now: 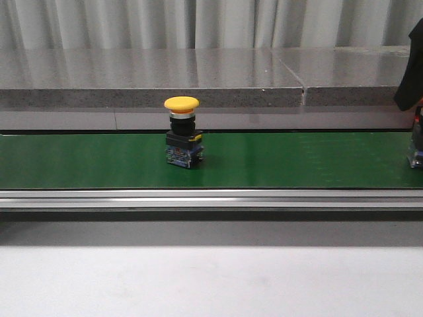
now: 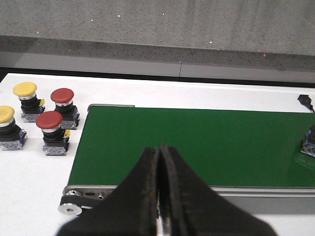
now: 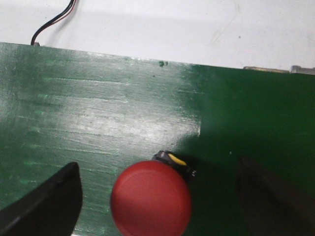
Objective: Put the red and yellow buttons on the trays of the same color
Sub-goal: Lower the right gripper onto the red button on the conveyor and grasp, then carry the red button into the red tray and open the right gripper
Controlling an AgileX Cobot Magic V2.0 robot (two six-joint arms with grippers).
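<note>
I am holding my right gripper (image 3: 157, 196) spread wide above the green belt (image 3: 98, 113), and a red button (image 3: 150, 198) is sitting between my two dark fingers (image 3: 47, 201), touching neither of them. Its round cap is facing straight up at my wrist, with a bit of black body and a yellow tab showing just past its rim. Beyond the button, the belt is ending at a white table (image 3: 172, 29), where a thin cable (image 3: 51, 24) is running off.

I am keeping my left gripper (image 2: 158, 196) clenched, its tips pressed together with nothing between them, hovering over the near edge of the belt (image 2: 206, 142). Off to one side of this gripper, on the white table (image 2: 29, 182), four more buttons are standing upright in a cluster: two red ones (image 2: 49, 120) (image 2: 62, 96) and two yellow ones (image 2: 24, 89) (image 2: 5, 114).

In the front view, a yellow button (image 1: 182, 125) is standing upright on the belt (image 1: 297, 158), well apart from both my grippers. At the far right edge, part of my right arm (image 1: 410, 86) is showing over the belt.
</note>
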